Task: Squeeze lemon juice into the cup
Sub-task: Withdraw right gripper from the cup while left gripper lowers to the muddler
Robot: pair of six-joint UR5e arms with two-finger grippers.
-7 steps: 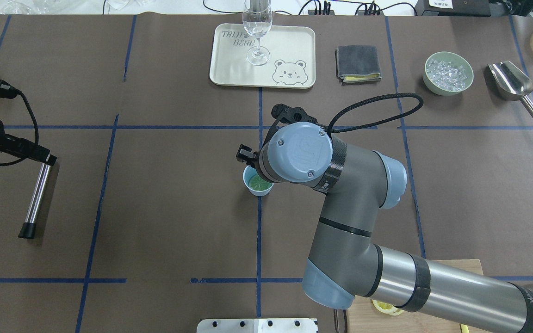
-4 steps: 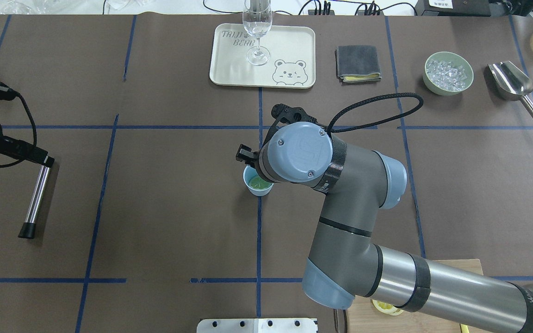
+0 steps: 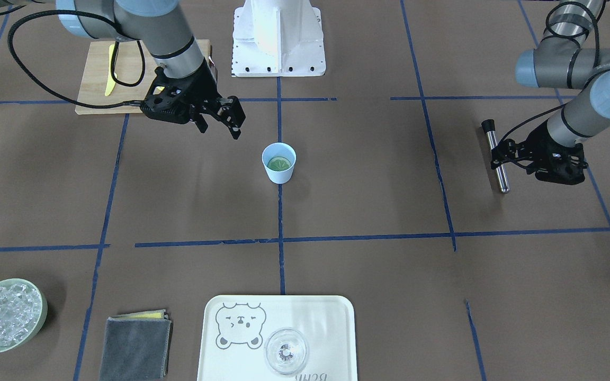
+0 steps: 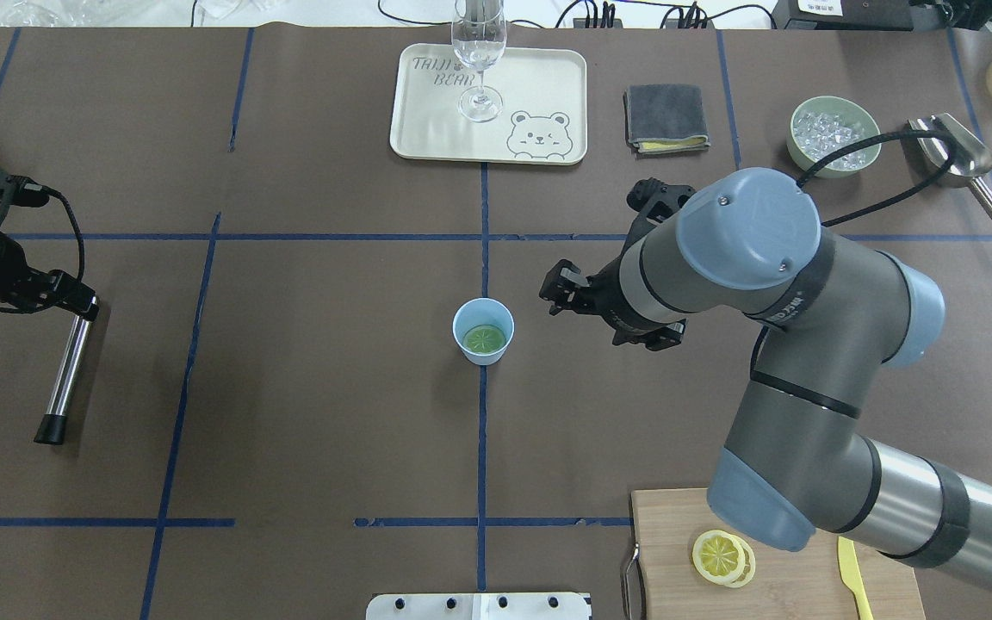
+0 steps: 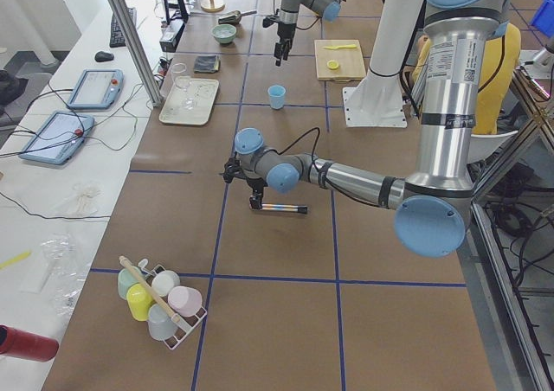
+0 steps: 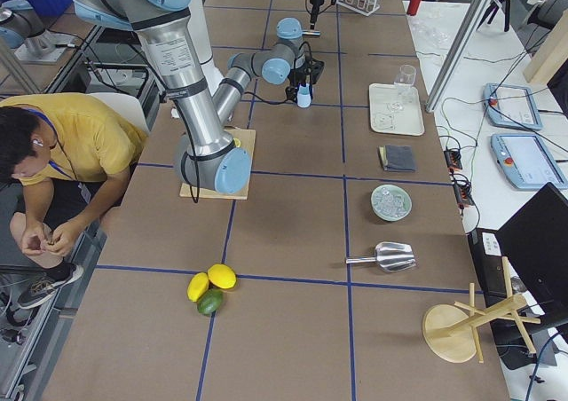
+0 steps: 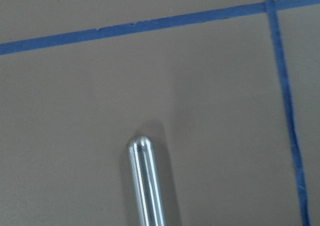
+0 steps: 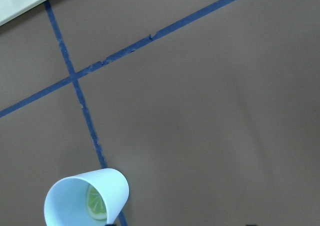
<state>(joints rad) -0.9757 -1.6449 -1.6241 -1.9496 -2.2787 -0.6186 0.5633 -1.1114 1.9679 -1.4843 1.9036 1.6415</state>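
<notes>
The light-blue cup [image 4: 483, 331] stands upright at the table's centre on a blue tape line, also in the front view [image 3: 279, 163] and the right wrist view [image 8: 87, 198]. The lemon slice [image 4: 484, 339] lies flat inside it, also in the front view [image 3: 279, 164] and the right wrist view [image 8: 96, 204]. My right gripper [image 3: 219, 129] is open and empty, raised beside the cup, to its right in the overhead view [image 4: 591, 314]. My left gripper [image 4: 74, 301] is at the far end of a metal rod [image 4: 65, 370] lying on the table; it is open.
At the back are a tray [image 4: 539, 77] with a clear glass [image 4: 479, 60], a grey cloth [image 4: 666, 119], a green bowl of ice [image 4: 834, 136] and a metal scoop [image 4: 957, 159]. A cutting board [image 4: 789, 585] near my base holds lemon slices [image 4: 722, 558] and a yellow knife [image 4: 853, 577].
My right arm has moved from over the cup to its right, so the whole cup shows with the slice inside. The left arm shifted slightly; the rod has not moved.
</notes>
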